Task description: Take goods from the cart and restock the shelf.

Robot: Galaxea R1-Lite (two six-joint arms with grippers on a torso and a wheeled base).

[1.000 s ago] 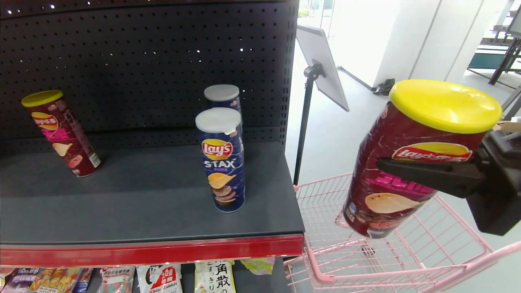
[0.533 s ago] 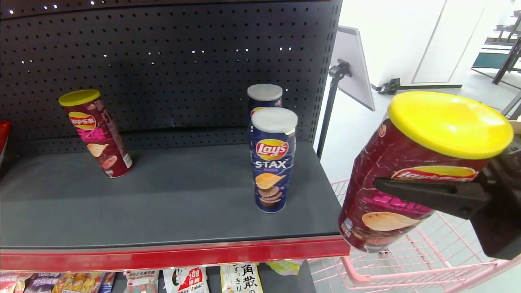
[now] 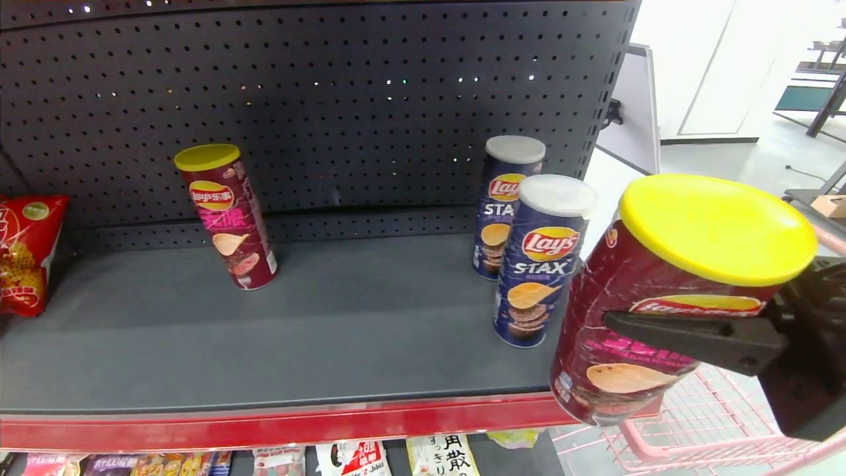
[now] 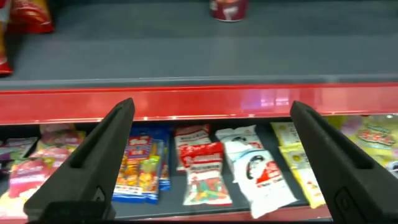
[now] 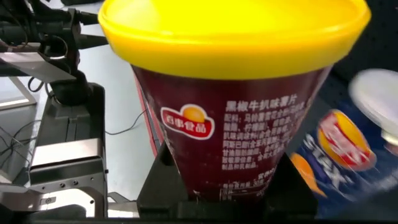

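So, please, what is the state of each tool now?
Left tool: open, empty.
Right tool: shut on the dark red cylindrical chip can with yellow lid.

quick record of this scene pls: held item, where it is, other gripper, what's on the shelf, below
held item: maroon can with yellow lid, tilted, clamped in the right gripper
where: off the right front corner of the shelf, above the pink cart, not yet on the shelf
other arm: left gripper open and empty, facing the shelf's red front edge
on shelf: second maroon can left of middle; front blue can and rear blue can at the right; red snack bag far left
below: snack packets
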